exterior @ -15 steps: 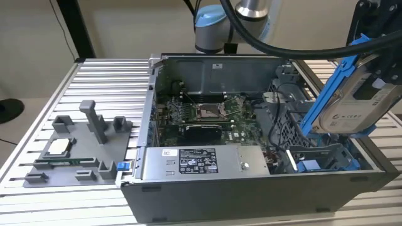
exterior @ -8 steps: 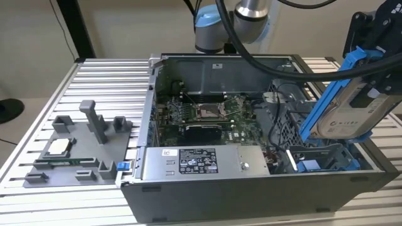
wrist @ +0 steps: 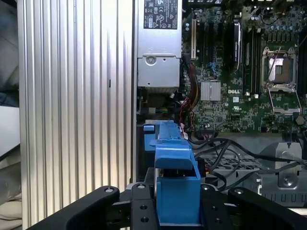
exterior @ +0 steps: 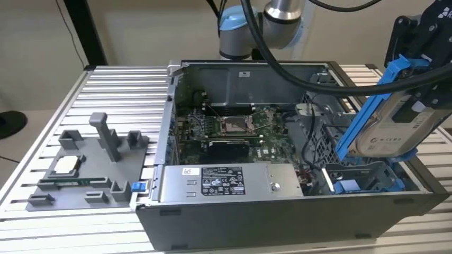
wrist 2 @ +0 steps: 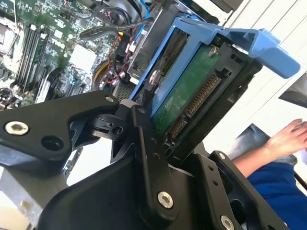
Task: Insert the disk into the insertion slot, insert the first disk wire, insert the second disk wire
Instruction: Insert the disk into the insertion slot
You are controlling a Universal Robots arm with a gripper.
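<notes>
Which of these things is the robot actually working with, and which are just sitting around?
In use: tool, gripping the disk; insertion slot.
Just lying about: power supply box, motherboard, grey fixture tray.

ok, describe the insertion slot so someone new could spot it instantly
Start at the open computer case. In its corner at the exterior view's lower right, beside the labelled power supply box, sits the insertion slot. It alone is a grey metal bay with blue fittings.
</notes>
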